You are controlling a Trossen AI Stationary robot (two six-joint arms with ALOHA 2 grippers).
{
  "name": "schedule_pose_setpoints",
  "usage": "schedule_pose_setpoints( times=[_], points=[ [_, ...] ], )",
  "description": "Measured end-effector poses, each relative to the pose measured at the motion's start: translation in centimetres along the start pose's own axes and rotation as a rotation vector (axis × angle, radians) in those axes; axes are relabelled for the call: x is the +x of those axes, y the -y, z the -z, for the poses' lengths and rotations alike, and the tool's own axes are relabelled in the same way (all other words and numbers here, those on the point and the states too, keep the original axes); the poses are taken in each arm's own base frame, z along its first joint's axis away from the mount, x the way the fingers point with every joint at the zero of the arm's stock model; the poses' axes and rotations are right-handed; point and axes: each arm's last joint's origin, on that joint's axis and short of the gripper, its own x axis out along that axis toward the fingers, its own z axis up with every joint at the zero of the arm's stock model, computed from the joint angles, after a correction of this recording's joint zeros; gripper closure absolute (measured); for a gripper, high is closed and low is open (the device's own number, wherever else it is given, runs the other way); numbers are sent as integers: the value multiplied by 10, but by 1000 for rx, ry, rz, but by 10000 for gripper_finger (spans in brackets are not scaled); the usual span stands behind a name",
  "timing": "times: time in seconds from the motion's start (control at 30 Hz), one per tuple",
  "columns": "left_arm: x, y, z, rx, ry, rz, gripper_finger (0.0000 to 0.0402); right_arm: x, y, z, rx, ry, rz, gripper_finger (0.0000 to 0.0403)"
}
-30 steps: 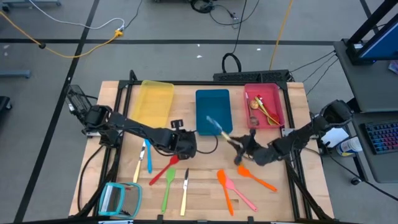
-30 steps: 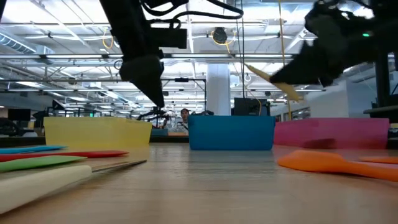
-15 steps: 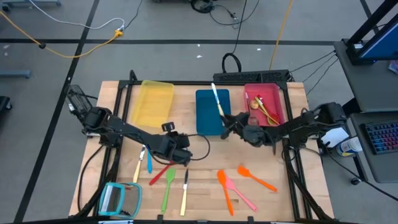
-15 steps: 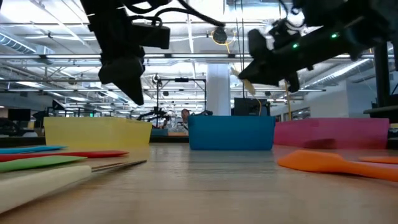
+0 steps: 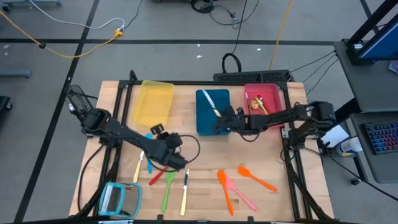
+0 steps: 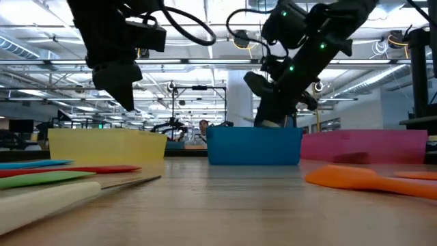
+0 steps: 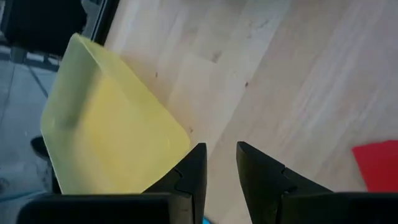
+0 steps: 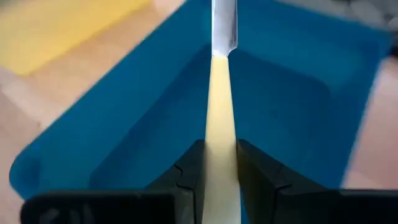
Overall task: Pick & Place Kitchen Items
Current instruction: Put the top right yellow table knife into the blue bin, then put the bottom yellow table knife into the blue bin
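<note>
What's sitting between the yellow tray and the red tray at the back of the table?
The blue tray, as the high view shows. The right gripper hangs over it, shut on a pale-handled knife.

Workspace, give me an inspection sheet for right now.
Surface: wooden table, mostly bare.
Job's things: pale-handled knife held over blue tray; loose utensils at the front; some in pink tray.
Clutter: teal-framed square at front left; yellow tray.
Grippers: right gripper clamps the knife; left gripper empty, fingers slightly apart.
Cables: black loops behind the table.
Surroundings: keyboard at right.
</note>
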Motion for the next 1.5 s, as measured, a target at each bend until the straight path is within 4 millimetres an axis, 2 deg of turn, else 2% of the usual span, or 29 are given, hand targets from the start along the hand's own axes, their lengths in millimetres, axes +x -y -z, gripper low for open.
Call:
schedule_pose_setpoints(
  times=[0.27,0.5,0.77,1.0,1.23,1.37,1.5],
  points=[
    [-9,3,11,-34,-16,-12,309,24,8,11,-77,-127,-7,339],
    [-9,7,12,-167,-71,51,309,41,21,13,-139,-180,38,326],
    [-14,20,10,-227,-53,169,309,45,27,9,-146,-177,57,300],
    [-23,37,8,-309,-36,340,309,45,27,8,-239,-173,46,281],
    [-39,59,-3,-411,20,626,309,40,16,-9,-337,-20,-47,256],
    [-50,68,-10,-463,72,760,309,30,4,-27,-391,149,-120,241],
    [-57,73,-11,-519,53,848,309,14,-5,-41,-427,285,-176,231]
  ],
)
